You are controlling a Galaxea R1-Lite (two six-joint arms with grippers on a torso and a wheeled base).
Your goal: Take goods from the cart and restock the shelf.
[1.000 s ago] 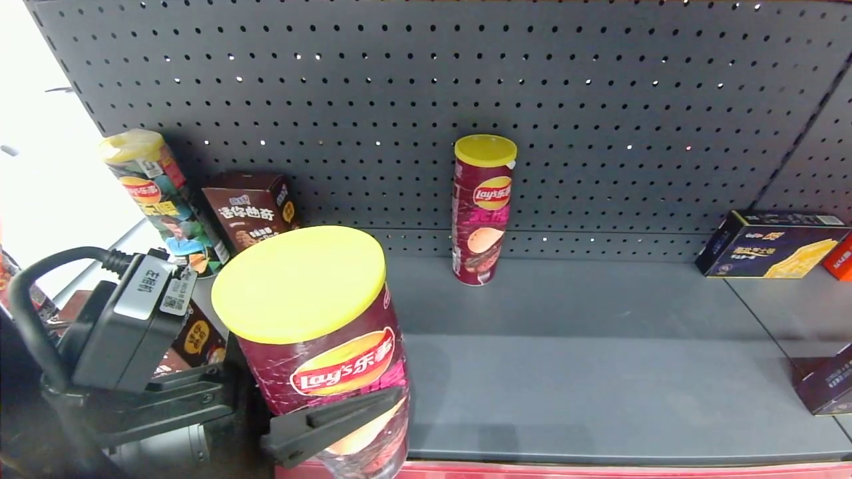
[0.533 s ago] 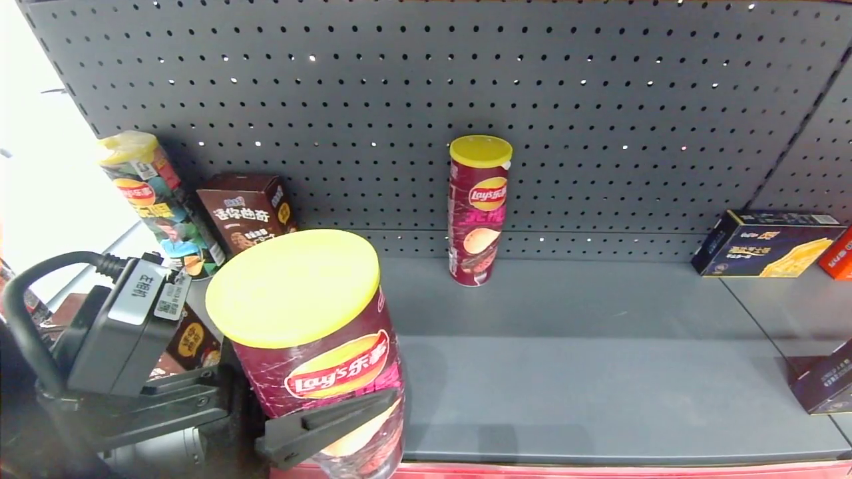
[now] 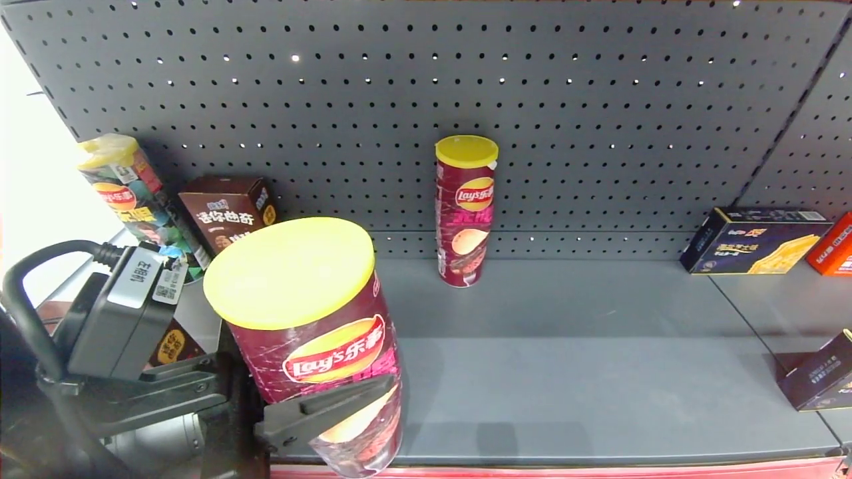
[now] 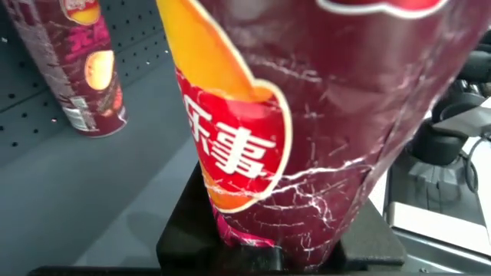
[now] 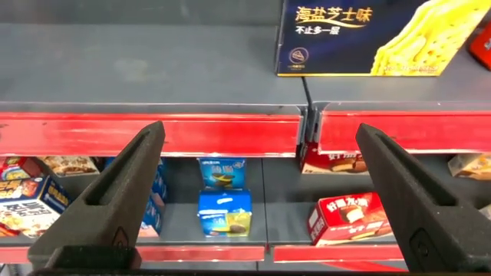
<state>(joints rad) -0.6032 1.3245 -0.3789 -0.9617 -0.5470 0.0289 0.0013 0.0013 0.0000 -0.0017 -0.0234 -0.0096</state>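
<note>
The big grey shelf [image 3: 566, 372] has lots of bare room in the middle, so that looks like the spot to fill. The left gripper [image 3: 333, 416] pinches a red chip can [image 3: 313, 346] with a yellow lid, low on its body. It holds the can standing up, near the front of the shelf on the left. I think that is so the can can be set down on its bottom without tipping. A matching can [image 3: 464, 209] stands far back against the wall with holes [image 3: 466, 80], so the new one likely goes near it. The right gripper [image 5: 265, 192] is spread wide with nothing in it. It faces the red front edge [image 5: 222, 134] of the shelf, out of the way.

The bottom of the held can is cut off, so I cannot tell if it touches the shelf. One finger hides behind the can. A dark box [image 3: 815, 379] and an orange box [image 3: 835, 253] on the right are cut off too.
</note>
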